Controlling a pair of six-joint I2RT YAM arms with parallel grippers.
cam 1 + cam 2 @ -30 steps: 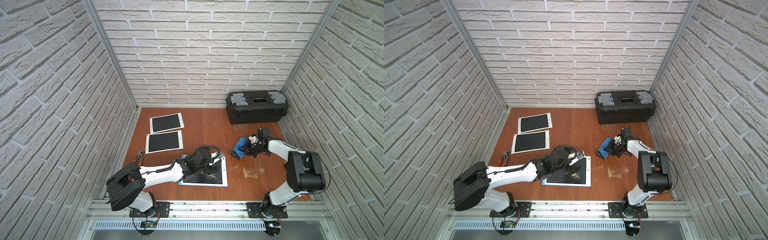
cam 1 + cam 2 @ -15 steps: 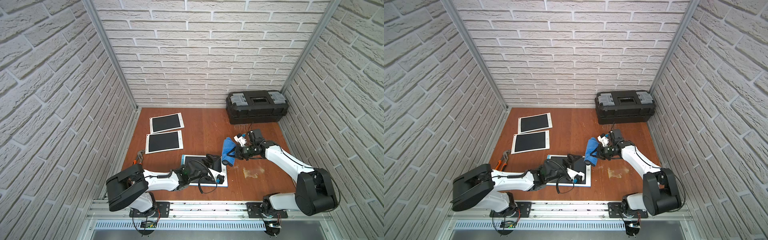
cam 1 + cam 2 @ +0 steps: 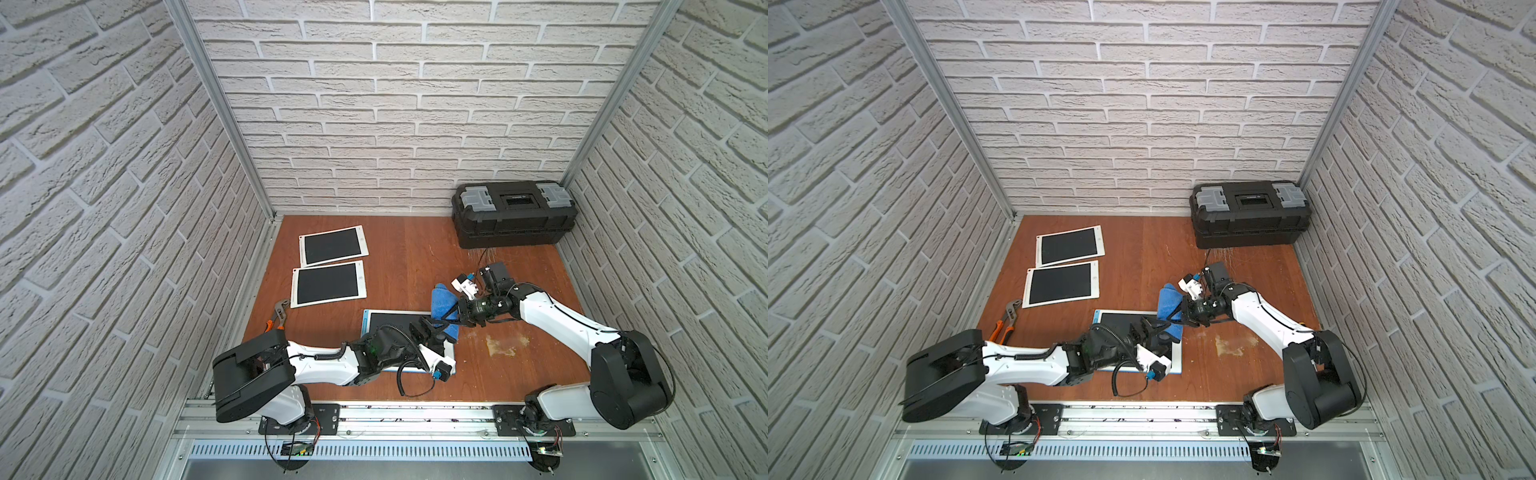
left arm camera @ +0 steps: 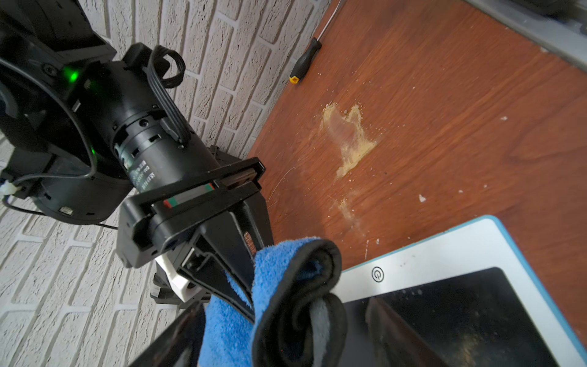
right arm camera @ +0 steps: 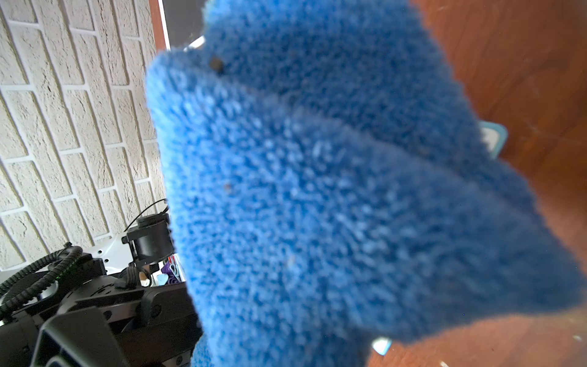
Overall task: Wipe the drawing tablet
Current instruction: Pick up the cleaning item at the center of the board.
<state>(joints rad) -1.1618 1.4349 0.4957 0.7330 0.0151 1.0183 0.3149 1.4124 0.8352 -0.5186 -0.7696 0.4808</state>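
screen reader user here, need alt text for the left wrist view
The right arm's fingers pinch a blue cloth at a corner of the drawing tablet. A yellowish smear marks the table behind, and a screwdriver lies by the brick wall.

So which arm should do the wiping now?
Right. The right gripper is shut on the blue cloth, which hangs over the drawing tablet's edge. The left gripper is open at the tablet and grips no cloth.

Three tablets (image 3: 333, 245) (image 3: 328, 284) (image 3: 388, 321); one cloth (image 3: 442, 301), toolbox (image 3: 514, 214), pliers (image 3: 279, 316), screwdriver (image 4: 306, 60)
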